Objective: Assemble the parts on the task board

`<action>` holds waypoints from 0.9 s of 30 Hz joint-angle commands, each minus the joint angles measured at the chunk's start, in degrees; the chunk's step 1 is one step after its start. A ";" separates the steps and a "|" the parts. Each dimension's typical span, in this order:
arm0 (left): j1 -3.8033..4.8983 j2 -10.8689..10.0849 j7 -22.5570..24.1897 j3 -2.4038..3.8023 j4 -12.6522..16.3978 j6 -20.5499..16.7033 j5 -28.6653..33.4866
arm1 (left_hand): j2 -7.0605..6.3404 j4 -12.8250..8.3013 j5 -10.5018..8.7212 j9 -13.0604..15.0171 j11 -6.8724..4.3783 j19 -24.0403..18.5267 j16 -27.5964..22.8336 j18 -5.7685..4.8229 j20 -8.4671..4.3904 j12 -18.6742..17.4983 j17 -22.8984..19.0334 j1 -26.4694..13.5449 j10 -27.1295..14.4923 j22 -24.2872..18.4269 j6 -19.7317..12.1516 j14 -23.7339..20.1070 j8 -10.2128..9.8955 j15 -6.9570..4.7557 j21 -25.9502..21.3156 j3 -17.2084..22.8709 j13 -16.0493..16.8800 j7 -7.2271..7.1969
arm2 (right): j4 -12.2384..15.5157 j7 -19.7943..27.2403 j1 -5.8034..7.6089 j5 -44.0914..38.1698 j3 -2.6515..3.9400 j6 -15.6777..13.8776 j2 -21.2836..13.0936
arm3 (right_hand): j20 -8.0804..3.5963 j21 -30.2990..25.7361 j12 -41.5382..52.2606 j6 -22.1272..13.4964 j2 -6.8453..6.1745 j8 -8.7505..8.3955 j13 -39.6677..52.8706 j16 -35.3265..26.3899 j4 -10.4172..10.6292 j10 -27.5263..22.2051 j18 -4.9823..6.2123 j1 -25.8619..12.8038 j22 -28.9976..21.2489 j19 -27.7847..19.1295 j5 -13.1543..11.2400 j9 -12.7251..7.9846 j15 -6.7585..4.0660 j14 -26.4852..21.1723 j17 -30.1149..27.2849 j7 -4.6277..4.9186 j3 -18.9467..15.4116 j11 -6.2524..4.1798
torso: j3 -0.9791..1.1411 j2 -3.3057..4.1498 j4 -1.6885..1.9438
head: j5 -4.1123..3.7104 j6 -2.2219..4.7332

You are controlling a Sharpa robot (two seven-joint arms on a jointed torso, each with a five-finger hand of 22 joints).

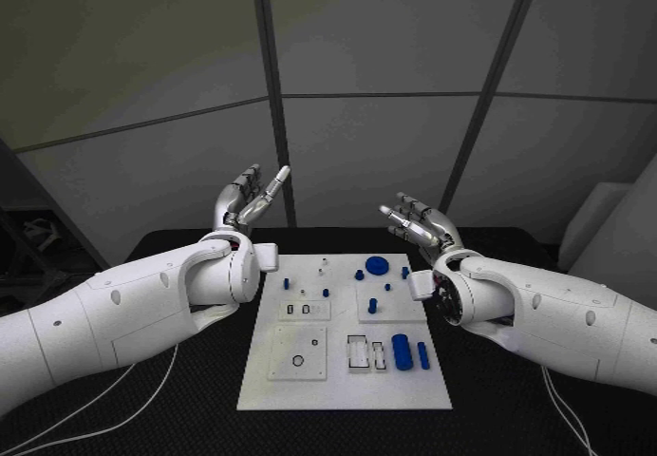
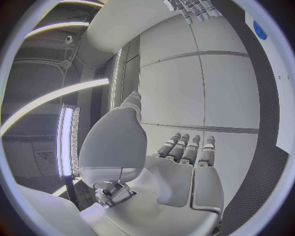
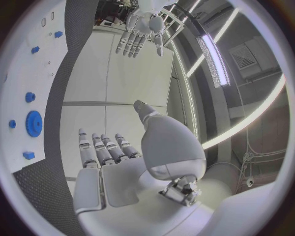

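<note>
The white task board (image 1: 274,389) lies in the middle of the black table. Small blue parts rest on it: a round gear (image 1: 375,264) near the far edge, a thick cylinder (image 1: 402,351) and a thinner bar (image 1: 423,354) near the front right, and several small pegs between. My left hand (image 1: 251,200) is raised above the board's far left corner, fingers straight and apart, holding nothing. My right hand (image 1: 423,226) is raised above the far right corner, also spread and empty. The right wrist view shows the gear (image 3: 33,123) and my left hand (image 3: 139,34); the left wrist view shows my right hand (image 2: 191,10).
The black table (image 1: 507,418) extends around the board on all sides. White cables (image 1: 123,380) run across the table at the front left and a thin one at the front right. Grey wall panels stand behind the table.
</note>
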 commanded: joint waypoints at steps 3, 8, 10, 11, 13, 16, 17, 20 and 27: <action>0.11 0.09 2.39 0.07 -0.04 2.21 0.82 | -0.31 0.97 0.71 0.18 1.02 0.17 0.43 -1.62 1.07 0.42 0.17 3.03 1.05 0.11 1.09 0.69 0.41 0.89 0.25 0.05 0.20 2.58 | -1.92 -5.99 0.51 -7.47 0.40 10.75 0.99 | 0.59 3.34 2.70 10.20 0.55 2.05 1.36 2.78 -3.18 14.18 1.69 6.98 1.73 8.13 0.45 1.23 1.63 15.05 1.36 8.94 1.52 1.85 | -0.01 0.00 -0.01 | 0.00 0.00; 0.07 -1.82 2.13 0.02 0.17 3.75 1.03 | 1.05 0.89 0.40 0.43 2.60 1.26 1.03 -1.60 1.27 0.83 0.59 4.41 3.86 0.43 3.04 3.99 0.76 1.39 0.74 1.23 0.50 4.03 | -4.07 -2.70 0.60 -22.34 0.49 6.55 -0.17 | 0.51 7.72 6.84 27.84 -0.22 5.43 2.40 6.12 -6.48 35.96 3.80 10.85 3.60 18.34 -0.17 2.70 -0.65 34.36 2.22 7.06 3.42 -0.29 | 0.02 0.38 -0.07 | 0.08 -0.24; 0.06 -2.20 2.21 0.01 0.38 4.12 1.03 | 2.17 0.81 0.14 0.74 4.06 2.86 1.92 -2.04 1.33 1.44 1.06 5.19 7.27 0.85 5.57 7.96 1.27 1.99 1.43 2.03 0.85 5.22 | -4.32 -2.58 0.60 -24.98 0.49 6.10 -0.38 | 0.65 8.53 6.83 32.90 -0.62 5.93 2.10 6.18 -7.09 38.65 4.57 11.24 3.75 19.76 -0.20 2.78 -1.49 36.90 2.05 6.69 4.35 -1.12 | 0.04 0.47 -0.03 | 0.08 -0.33; 0.06 -2.47 2.25 0.01 0.55 4.31 0.97 | 2.79 0.73 0.02 0.95 4.76 4.12 2.44 -2.58 1.32 1.78 1.27 5.61 9.34 1.16 7.45 10.11 1.66 2.42 1.99 2.45 1.02 5.94 | -4.44 -2.59 0.61 -26.42 0.50 5.96 -0.50 | 0.67 9.24 6.71 36.67 -0.99 6.20 2.00 6.20 -7.48 40.65 5.15 11.36 3.89 21.02 -0.22 2.77 -1.94 38.83 2.01 6.32 5.20 -1.57 | 0.09 0.59 -0.02 | 0.07 -0.22; 0.06 -3.28 2.21 0.01 1.14 4.92 0.51 | 4.11 0.51 -0.25 1.65 6.16 10.85 4.55 -3.58 1.37 3.04 2.07 6.97 16.64 2.75 13.89 18.50 3.06 3.47 4.93 3.34 1.61 6.98 | -4.61 -2.87 0.63 -30.18 0.51 5.90 -0.78 | 0.13 10.67 6.26 40.13 -1.89 6.14 2.09 6.33 -8.10 44.05 5.66 11.41 4.22 23.51 -0.52 2.58 -2.91 42.39 2.19 5.68 7.10 -2.48 | 0.17 0.99 0.01 | 0.12 -0.14; 0.05 -4.35 1.97 0.00 2.10 5.78 -0.28 | 5.53 -0.25 -0.52 2.62 6.10 25.66 8.02 -3.08 1.30 5.97 3.23 8.59 30.99 6.03 23.53 32.13 5.24 2.77 11.53 3.97 2.69 7.50 | -4.76 -3.60 0.84 -34.70 0.53 6.26 -1.02 | -0.64 12.06 5.43 42.39 -2.99 5.86 2.05 6.30 -8.33 46.85 5.73 11.05 4.58 25.76 -0.97 2.47 -3.75 45.52 2.29 5.11 9.12 -3.24 | 0.17 1.40 0.03 | 0.09 0.01; 0.05 -4.64 1.81 0.00 2.41 6.11 -0.60 | 5.85 -0.71 -0.58 2.82 5.55 29.84 8.90 -2.40 1.25 6.87 3.42 9.12 35.83 6.83 26.57 35.11 5.80 2.04 13.47 4.00 2.89 7.46 | -4.83 -3.87 0.96 -36.00 0.53 6.40 -1.06 | -0.85 12.34 5.21 42.96 -3.30 5.80 2.07 6.32 -8.38 47.61 5.74 10.96 4.64 26.19 -1.09 2.48 -4.02 46.38 2.37 4.94 9.68 -3.43 | 0.21 1.61 0.06 | 0.04 0.00; 0.04 -5.77 1.07 0.00 3.72 7.47 -2.01 | 6.49 -2.29 -0.70 3.31 4.30 35.83 10.34 -0.98 0.87 7.84 3.67 10.21 40.83 7.64 35.63 41.20 7.36 0.41 16.20 3.77 2.68 6.79 | -5.24 -5.35 1.60 -41.29 0.54 7.40 -1.16 | -1.68 13.55 4.47 44.67 -4.41 5.63 2.10 6.42 -8.61 50.06 5.74 10.81 5.00 27.87 -1.10 2.51 -4.96 49.26 2.70 4.43 11.45 -4.10 | 0.26 2.07 0.15 | -0.13 0.20; -0.11 -8.97 -0.86 -0.01 8.07 10.56 -5.05 | 7.50 -6.24 -0.89 2.62 2.09 44.94 11.38 -0.80 -1.58 7.69 5.02 12.16 47.93 8.46 42.44 50.81 7.15 -2.28 19.69 3.39 2.47 4.96 | -6.95 -11.71 4.44 -55.92 0.53 11.96 -0.68 | -3.97 17.41 3.21 46.90 -6.94 5.21 2.27 8.21 -8.24 53.72 5.71 9.78 6.64 32.47 -0.40 2.58 -7.18 56.35 4.38 3.34 11.94 -5.30 | 0.20 3.79 0.21 | -0.56 0.89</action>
